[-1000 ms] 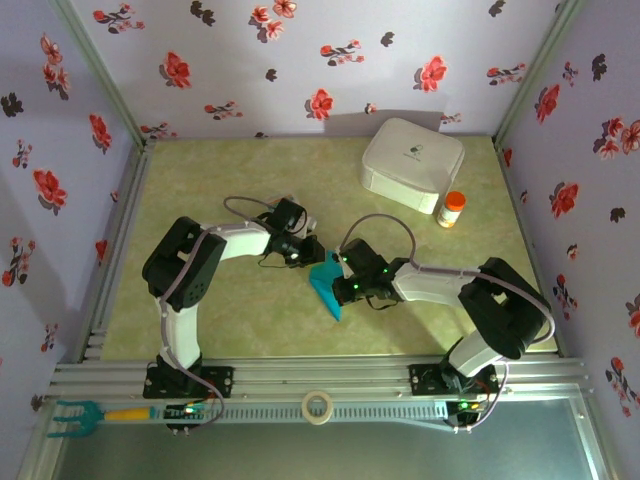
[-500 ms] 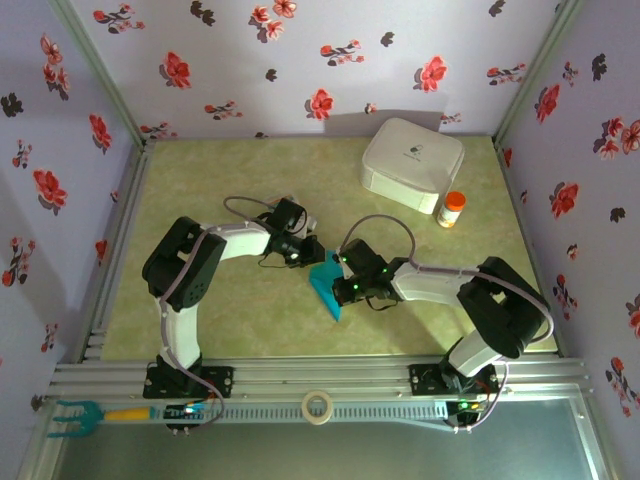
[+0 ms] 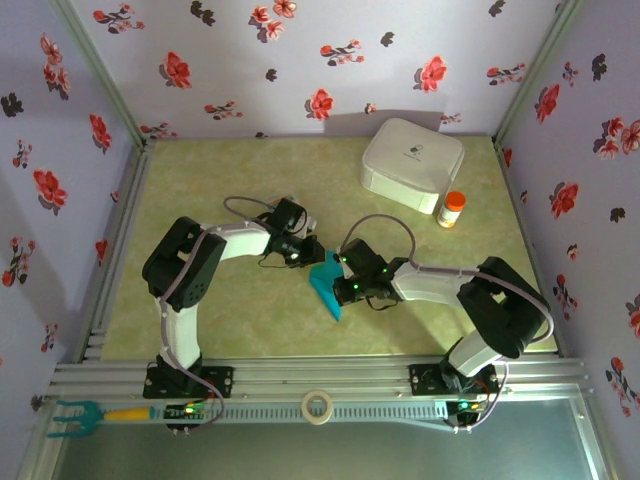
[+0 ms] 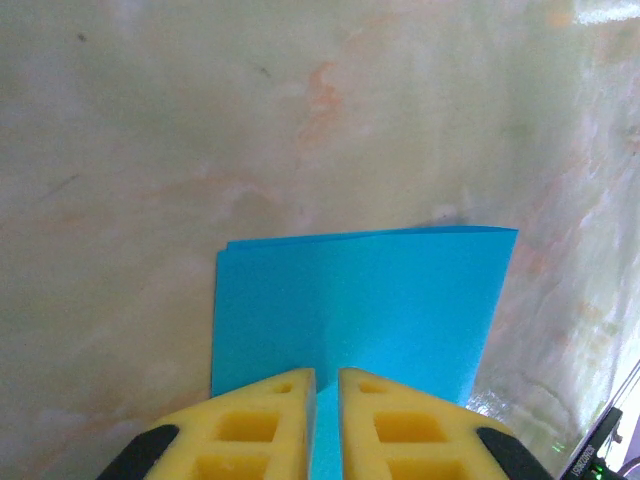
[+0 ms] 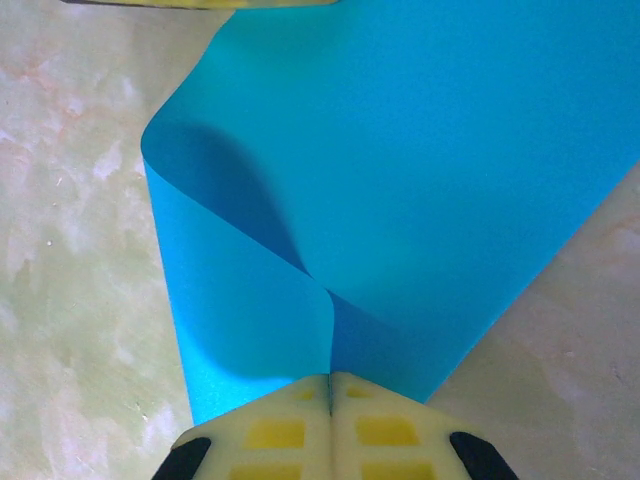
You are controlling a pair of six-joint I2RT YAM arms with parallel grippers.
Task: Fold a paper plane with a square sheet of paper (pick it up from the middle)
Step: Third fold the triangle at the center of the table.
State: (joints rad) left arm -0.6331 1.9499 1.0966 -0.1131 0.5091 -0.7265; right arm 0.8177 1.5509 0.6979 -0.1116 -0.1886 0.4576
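The square sheet of paper (image 3: 327, 285) is bright turquoise and lies partly folded at the middle of the table, between my two grippers. My left gripper (image 3: 308, 252) is at its far end. In the left wrist view its yellow fingertips (image 4: 327, 375) stand almost together over the sheet (image 4: 370, 300), with blue paper in the narrow gap and a faint ridge running forward from it. My right gripper (image 3: 342, 280) holds the near right side. In the right wrist view its jaws (image 5: 330, 378) are shut on a curled-over flap of the sheet (image 5: 430, 170).
A white rounded box (image 3: 412, 163) stands at the back right, with a small orange bottle (image 3: 452, 209) beside it. A tape roll (image 3: 318, 406) and a teal-headed tool (image 3: 85, 415) lie on the front rail. Flowered walls close in three sides.
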